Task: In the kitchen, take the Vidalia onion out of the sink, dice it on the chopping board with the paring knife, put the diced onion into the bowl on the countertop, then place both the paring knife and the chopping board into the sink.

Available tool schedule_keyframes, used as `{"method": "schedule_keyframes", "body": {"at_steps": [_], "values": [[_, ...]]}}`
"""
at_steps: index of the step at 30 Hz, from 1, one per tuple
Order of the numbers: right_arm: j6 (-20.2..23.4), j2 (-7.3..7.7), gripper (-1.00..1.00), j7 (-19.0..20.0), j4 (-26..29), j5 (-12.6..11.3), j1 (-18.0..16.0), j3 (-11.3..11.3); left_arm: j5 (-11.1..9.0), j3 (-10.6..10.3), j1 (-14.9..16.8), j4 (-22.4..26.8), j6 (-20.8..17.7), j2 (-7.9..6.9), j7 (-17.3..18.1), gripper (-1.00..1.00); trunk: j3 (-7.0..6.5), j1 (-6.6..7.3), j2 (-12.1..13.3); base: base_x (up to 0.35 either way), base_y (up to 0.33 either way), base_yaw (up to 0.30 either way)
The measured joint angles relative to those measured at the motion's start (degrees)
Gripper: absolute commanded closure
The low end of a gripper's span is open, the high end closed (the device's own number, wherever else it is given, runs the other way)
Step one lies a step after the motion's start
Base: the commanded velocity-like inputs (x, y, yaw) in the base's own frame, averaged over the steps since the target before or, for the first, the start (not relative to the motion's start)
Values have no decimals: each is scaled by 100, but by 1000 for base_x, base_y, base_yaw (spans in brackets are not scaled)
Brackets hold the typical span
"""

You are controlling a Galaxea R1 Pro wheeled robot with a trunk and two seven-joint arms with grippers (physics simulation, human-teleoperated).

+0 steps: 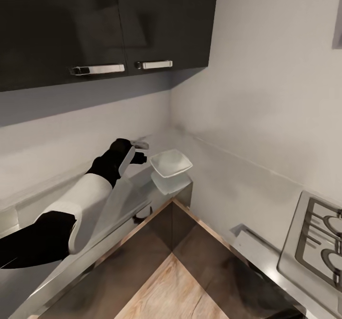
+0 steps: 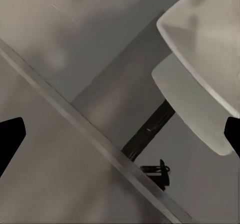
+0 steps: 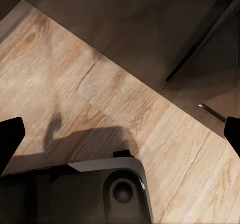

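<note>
- The left gripper [image 1: 140, 151], jaws spread and holding nothing, hangs just beside the white bowl [image 1: 171, 162] on the grey surface [image 1: 137, 186].
- The right jaws look spread too, maybe.
- A bump could knock the bowl off.

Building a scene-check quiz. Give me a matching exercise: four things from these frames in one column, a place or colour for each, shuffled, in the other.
Things:
1. bowl
2. upper cabinets
3. stove
4. left gripper

Descriptions:
A. dark, with silver handles
B. white, on the countertop end
C. at the head view's lower right
D. beside the bowl, above the countertop

Pairs: 1-B, 2-A, 3-C, 4-D
</note>
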State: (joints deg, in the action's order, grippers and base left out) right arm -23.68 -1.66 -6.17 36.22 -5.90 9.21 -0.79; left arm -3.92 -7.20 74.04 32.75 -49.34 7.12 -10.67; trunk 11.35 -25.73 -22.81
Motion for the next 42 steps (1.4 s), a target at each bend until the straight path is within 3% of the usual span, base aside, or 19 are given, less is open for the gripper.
{"method": "schedule_keyframes", "body": {"at_steps": [12,20,26,34,38,42], "values": [[0,-1,-100,-1,0,1,0,0,-5,4,-15,-17,1,1,8,-100,0,1,0,246,-185,0],[4,-2,-100,0,-1,-2,0,0,0,5,-163,15,18,-5,7,-100,16,-2,1,52,-39,0],[8,-1,-100,0,-1,-3,0,0,-27,18,-188,-15,445,-6,1,-100,60,-2,1,2,-2,0],[9,-2,-100,0,-1,-4,0,0,-49,46,-251,-14,522,-16,8,-100,127,-2,1,0,0,0],[13,-6,-100,1,-1,-7,0,0,-247,53,-271,-78,557,-19,21,-100,160,-2,1,0,0,0],[27,-10,-100,5,-9,-5,0,-3,-810,48,-387,-138,803,-15,25,-100,194,-2,1,0,0,0]]}}
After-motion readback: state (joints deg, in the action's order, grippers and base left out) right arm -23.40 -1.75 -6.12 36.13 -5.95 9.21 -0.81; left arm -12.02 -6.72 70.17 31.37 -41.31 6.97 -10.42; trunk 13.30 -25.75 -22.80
